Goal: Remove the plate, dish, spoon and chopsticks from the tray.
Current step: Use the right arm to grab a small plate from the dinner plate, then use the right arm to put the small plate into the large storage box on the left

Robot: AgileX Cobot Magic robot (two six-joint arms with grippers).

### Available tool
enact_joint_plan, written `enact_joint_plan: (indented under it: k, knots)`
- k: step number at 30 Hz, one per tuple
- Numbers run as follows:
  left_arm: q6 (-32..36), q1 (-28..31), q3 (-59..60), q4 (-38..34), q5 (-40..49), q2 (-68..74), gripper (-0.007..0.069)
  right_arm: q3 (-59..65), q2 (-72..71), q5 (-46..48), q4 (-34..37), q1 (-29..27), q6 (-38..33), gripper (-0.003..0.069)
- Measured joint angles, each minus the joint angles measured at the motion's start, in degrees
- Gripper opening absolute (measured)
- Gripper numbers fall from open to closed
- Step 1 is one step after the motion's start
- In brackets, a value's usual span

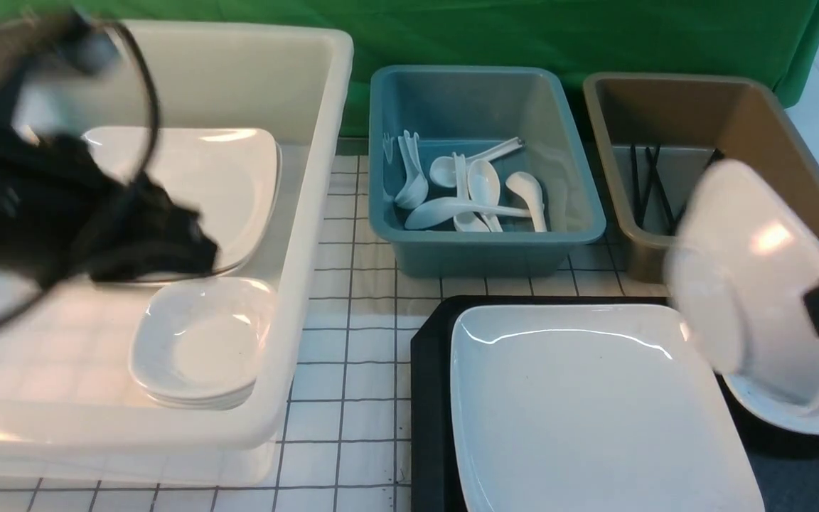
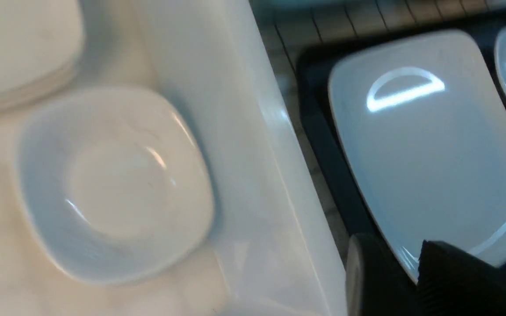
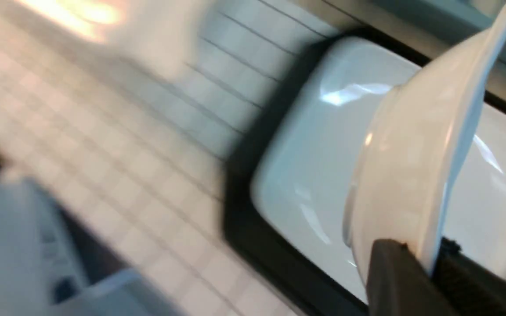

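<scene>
Cream glossy plastic forms the deep tub (image 1: pixel 310 213) left of the tray (image 1: pixel 429 398), holding two stacks: flat rounded-square platters (image 1: pixel 225 185) and shallow saucers (image 1: pixel 203 341). The left claw (image 1: pixel 189 252) is a blur above them, and I cannot tell its opening. Behind the tray, one blue bin (image 1: pixel 480 245) holds about seven white spoons (image 1: pixel 484 186) and one brown bin (image 1: pixel 800 163) holds thin black chopsticks (image 1: pixel 648 181). On the tray lies one broad plate (image 1: pixel 594 412). The right claw (image 3: pixel 428 263) pinches a tilted dish (image 1: pixel 743 277) by its rim above a second dish (image 1: pixel 807 419).
</scene>
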Motion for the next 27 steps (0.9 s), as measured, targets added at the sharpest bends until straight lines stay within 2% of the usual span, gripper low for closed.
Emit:
enact_joint_plan:
  k: [5,8,11,14,16,20,24,27]
  knots:
    - [-0.4,7.9,-8.4,10.5,0.0,-0.5,0.02,-1.7,7.6,-5.3,20.9,1.0,-18.4,0.0085]
    - [-0.4,13.6,-9.8,13.5,3.6,-0.6,0.0191,-1.9,13.2,-9.0,26.5,4.0,-27.1,0.0085]
    - [-0.2,20.7,-9.9,13.2,8.8,-0.6,0.0127,-3.6,19.7,-14.2,27.8,10.2,-35.7,0.0085]
    - [1.9,26.7,-9.9,7.4,10.0,-0.6,0.0036,-7.8,26.8,-18.9,26.5,15.3,-40.4,0.0085]
    - [4.7,29.2,-9.9,2.5,10.1,-0.6,0.0007,-11.7,31.6,-22.2,23.4,18.4,-41.6,0.0085]
    - [7.6,31.2,-9.9,-4.1,10.1,-0.6,-0.0001,-18.4,40.0,-26.6,12.4,22.7,-42.3,0.0085]
    - [8.2,31.3,-9.8,-5.3,10.1,-0.6,-0.0001,-21.1,47.3,-29.8,2.5,24.9,-42.4,0.0085]
    - [8.4,31.3,-8.9,-6.7,9.5,-0.6,-0.0001,-21.3,52.0,-32.6,-1.1,25.1,-42.3,0.0085]
